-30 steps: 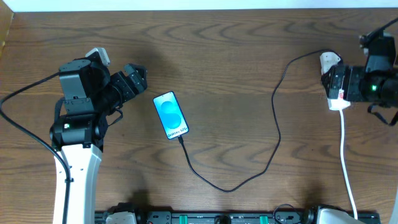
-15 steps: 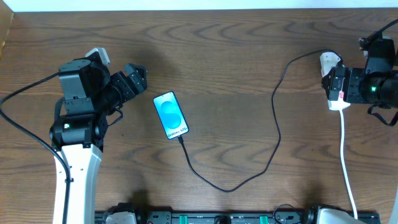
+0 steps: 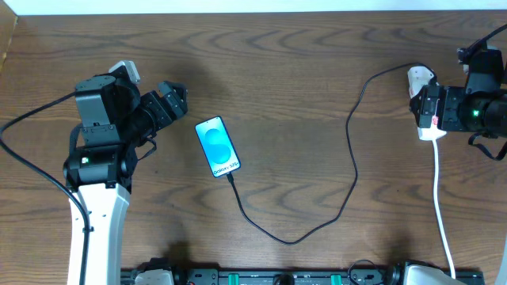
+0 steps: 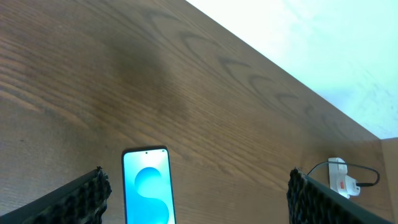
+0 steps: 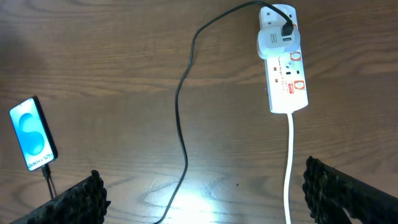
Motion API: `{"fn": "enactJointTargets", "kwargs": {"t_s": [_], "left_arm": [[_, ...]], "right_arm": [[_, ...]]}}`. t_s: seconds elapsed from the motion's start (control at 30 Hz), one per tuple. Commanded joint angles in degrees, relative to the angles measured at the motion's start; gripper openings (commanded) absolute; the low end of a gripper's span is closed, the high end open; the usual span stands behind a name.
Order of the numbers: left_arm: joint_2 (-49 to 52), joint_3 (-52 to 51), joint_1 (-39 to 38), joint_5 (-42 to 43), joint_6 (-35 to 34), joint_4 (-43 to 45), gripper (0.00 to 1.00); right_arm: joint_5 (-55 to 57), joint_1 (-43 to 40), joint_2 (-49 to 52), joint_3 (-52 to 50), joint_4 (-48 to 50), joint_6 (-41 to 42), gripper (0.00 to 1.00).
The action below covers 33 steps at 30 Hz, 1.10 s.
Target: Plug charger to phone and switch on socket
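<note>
The left hand (image 4: 198,200), spread wide, frames the lit phone (image 4: 147,185).

The phone (image 3: 216,146) is blue-cyan, the charger (image 3: 293,241) black, the socket (image 5: 286,74) white with red marks.

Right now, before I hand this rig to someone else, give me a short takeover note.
Left gripper: open, empty, left of the phone.
Right gripper: open, empty, raised above the socket, not touching it.
The charger: its white plug sits in the socket, and its cable tip appears seated in the phone's lower end.
Done: phone plugged in, it seems.
Left: press the socket switch; whether it is on cannot be told.
</note>
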Motion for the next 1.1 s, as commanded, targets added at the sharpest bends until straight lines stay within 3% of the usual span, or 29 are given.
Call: {"fn": "enactJointTargets", "kwargs": {"t_s": [0.0, 0.33, 0.47, 0.67, 0.73, 1.07], "left_arm": [[0.2, 0.2, 0.2, 0.3, 0.0, 0.0, 0.93], [0.2, 0.2, 0.2, 0.3, 0.0, 0.0, 0.92], [0.2, 0.2, 0.2, 0.3, 0.0, 0.0, 0.92], [0.2, 0.2, 0.2, 0.3, 0.0, 0.0, 0.93], [0.2, 0.2, 0.2, 0.3, -0.1, 0.0, 0.92], [0.2, 0.2, 0.2, 0.3, -0.1, 0.0, 0.92]], "right_arm": [[0.5, 0.5, 0.0, 0.1, -0.1, 0.1, 0.99], [2.3, 1.7, -2.0, -0.2, -0.5, -0.5, 0.99], [3.7, 6.3, -7.8, -2.6, 7.6, -0.5, 0.99], [4.6, 9.9, -22.9, -21.3, 38.1, -0.6, 0.99], [5.7, 9.2, -30.5, -33.4, 49.1, -0.8, 0.99], [8.4, 9.0, -53.7, -68.6, 69.6, -1.2, 0.99]]}}
